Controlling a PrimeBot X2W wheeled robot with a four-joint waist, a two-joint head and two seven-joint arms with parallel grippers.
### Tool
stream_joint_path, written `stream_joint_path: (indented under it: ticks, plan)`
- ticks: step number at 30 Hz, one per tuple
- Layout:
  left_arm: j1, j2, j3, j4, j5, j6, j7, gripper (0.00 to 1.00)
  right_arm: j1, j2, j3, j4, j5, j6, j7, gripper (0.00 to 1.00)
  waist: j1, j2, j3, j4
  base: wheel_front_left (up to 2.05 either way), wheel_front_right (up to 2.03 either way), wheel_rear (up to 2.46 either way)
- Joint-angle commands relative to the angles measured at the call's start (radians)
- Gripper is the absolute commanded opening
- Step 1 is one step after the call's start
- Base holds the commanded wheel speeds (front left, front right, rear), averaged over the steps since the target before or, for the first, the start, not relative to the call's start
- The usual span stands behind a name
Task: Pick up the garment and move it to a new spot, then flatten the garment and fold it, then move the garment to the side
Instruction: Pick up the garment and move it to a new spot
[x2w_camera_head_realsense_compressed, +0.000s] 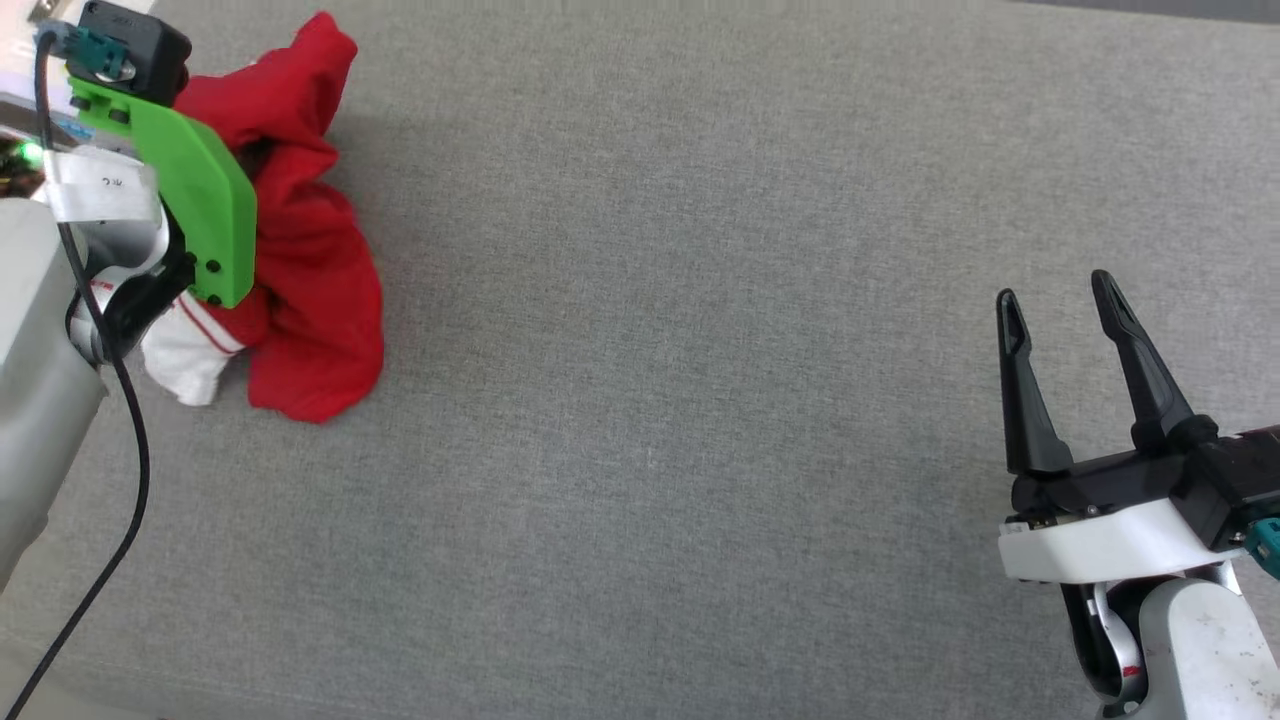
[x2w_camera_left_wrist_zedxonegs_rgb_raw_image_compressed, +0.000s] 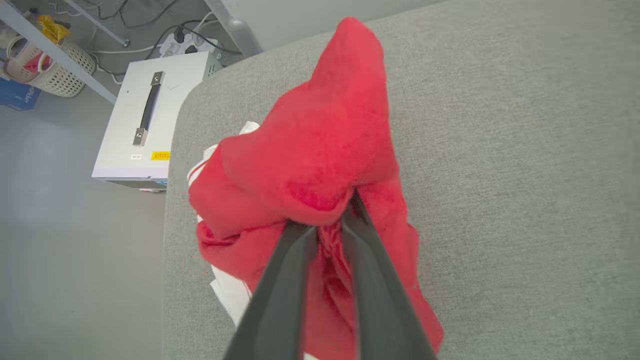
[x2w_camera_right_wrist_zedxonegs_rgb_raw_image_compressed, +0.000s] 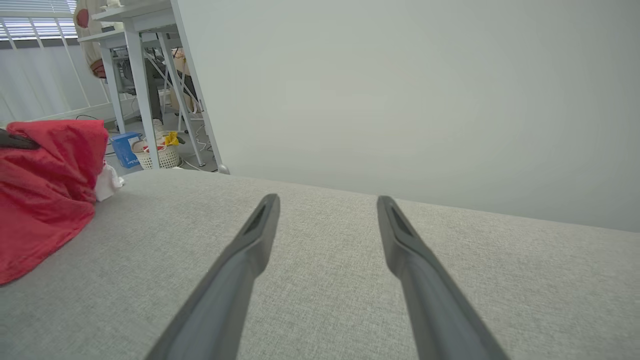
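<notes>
The garment (x2w_camera_head_realsense_compressed: 310, 290) is a crumpled red heap with a white sleeve (x2w_camera_head_realsense_compressed: 190, 360) showing, at the far left of the grey table (x2w_camera_head_realsense_compressed: 700, 400). My left arm's green bracket (x2w_camera_head_realsense_compressed: 195, 190) covers part of it in the head view. In the left wrist view my left gripper (x2w_camera_left_wrist_zedxonegs_rgb_raw_image_compressed: 331, 220) is shut on a raised red fold of the garment (x2w_camera_left_wrist_zedxonegs_rgb_raw_image_compressed: 320, 140), its fingertips buried in the cloth. My right gripper (x2w_camera_head_realsense_compressed: 1053, 292) stands open over bare table at the lower right, far from the garment. The right wrist view has the right gripper (x2w_camera_right_wrist_zedxonegs_rgb_raw_image_compressed: 327, 200) open and the garment (x2w_camera_right_wrist_zedxonegs_rgb_raw_image_compressed: 45, 185) at far left.
The table's left edge (x2w_camera_left_wrist_zedxonegs_rgb_raw_image_compressed: 170, 210) runs just beside the garment, with floor below. A white box with a handle (x2w_camera_left_wrist_zedxonegs_rgb_raw_image_compressed: 150, 115) and a wicker basket (x2w_camera_left_wrist_zedxonegs_rgb_raw_image_compressed: 60, 75) stand on the floor there. A black cable (x2w_camera_head_realsense_compressed: 130, 470) hangs from my left arm. A pale wall (x2w_camera_right_wrist_zedxonegs_rgb_raw_image_compressed: 400, 100) rises behind the table.
</notes>
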Motion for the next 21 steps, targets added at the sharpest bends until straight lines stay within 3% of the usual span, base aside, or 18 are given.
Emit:
stream_joint_path:
  ticks: [1,9,21]
  plan:
    - [-0.03,0.003,-0.01,-0.022,0.021,-0.003,-0.019,0.0,0.01,0.005,-0.003,0.002,0.009,-0.001,-0.005,1.0,0.0,0.0,-0.046,-0.022,0.0,0.0,0.0]
    - [-0.091,-0.054,-0.069,-0.136,0.074,-0.003,-0.057,0.0,0.048,0.024,-0.016,0.009,0.018,-0.001,-0.005,1.0,0.0,0.0,-0.113,-0.11,0.0,0.0,0.0]
    - [-0.14,-0.214,-0.194,-0.251,0.11,-0.003,-0.094,0.0,0.091,0.031,-0.064,0.005,0.046,-0.001,-0.005,1.0,0.0,0.0,-0.146,-0.267,0.0,0.0,0.0]
